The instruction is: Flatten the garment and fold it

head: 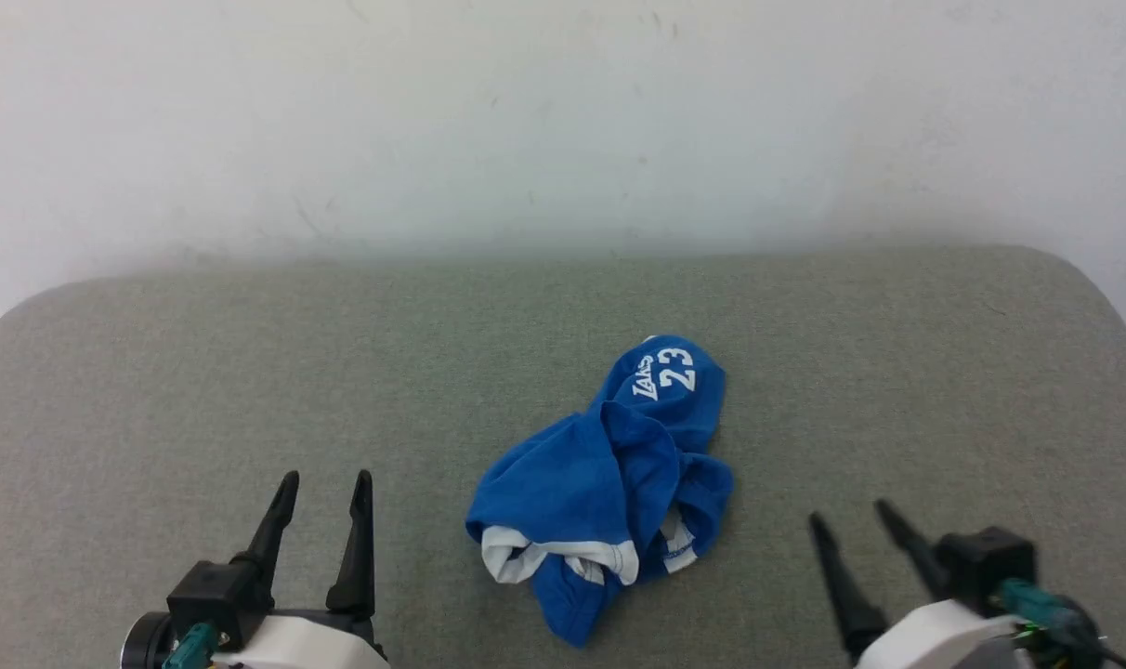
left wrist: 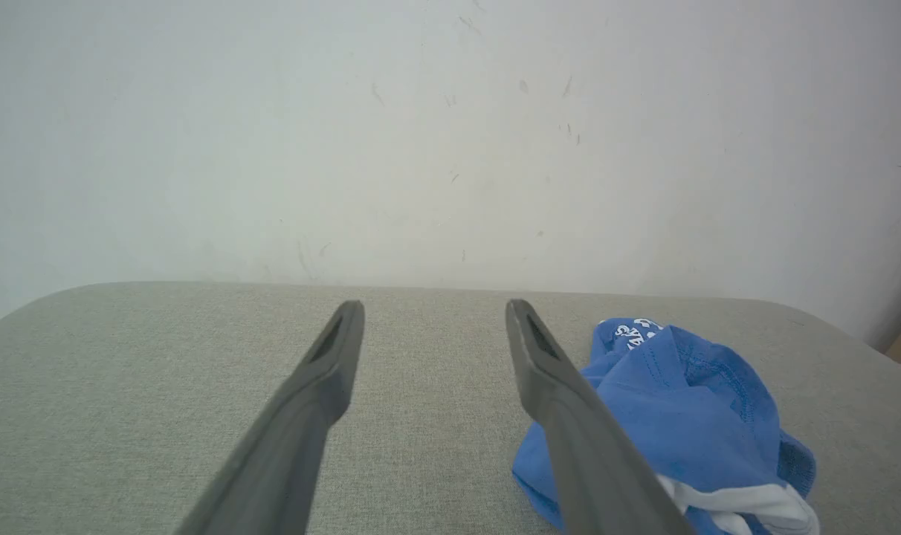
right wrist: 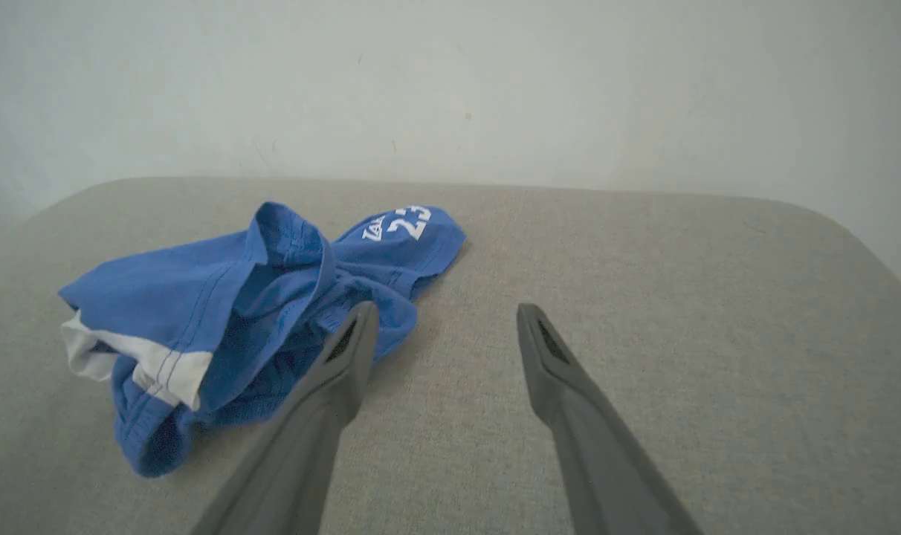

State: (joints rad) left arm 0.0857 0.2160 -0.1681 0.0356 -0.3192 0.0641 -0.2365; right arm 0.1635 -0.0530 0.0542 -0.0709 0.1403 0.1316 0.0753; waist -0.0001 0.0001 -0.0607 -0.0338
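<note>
The garment [head: 600, 474] lies crumpled near the middle of the fabric-covered counter [head: 201, 372], between the left tool [head: 326, 476] and the right tool [head: 847, 511], both open, empty and clear of it. It looks light, soft and limp, likely to drape and bunch when lifted; the white-banded hem [head: 563, 556] at its near edge seems the surest place to pinch.

- The garment [head: 609, 483] is showing as soft, matt cloth, creasing loosely, with stitched white bands and a printed 23.
- The counter [head: 247, 372] is wearing a coarse, matt woven fabric cover.
- The left gripper [head: 326, 476] and right gripper [head: 849, 511] are showing smooth, matt, dark plastic-looking jaws.
- The wall [head: 526, 111] is looking matt, painted and lightly scuffed.
</note>
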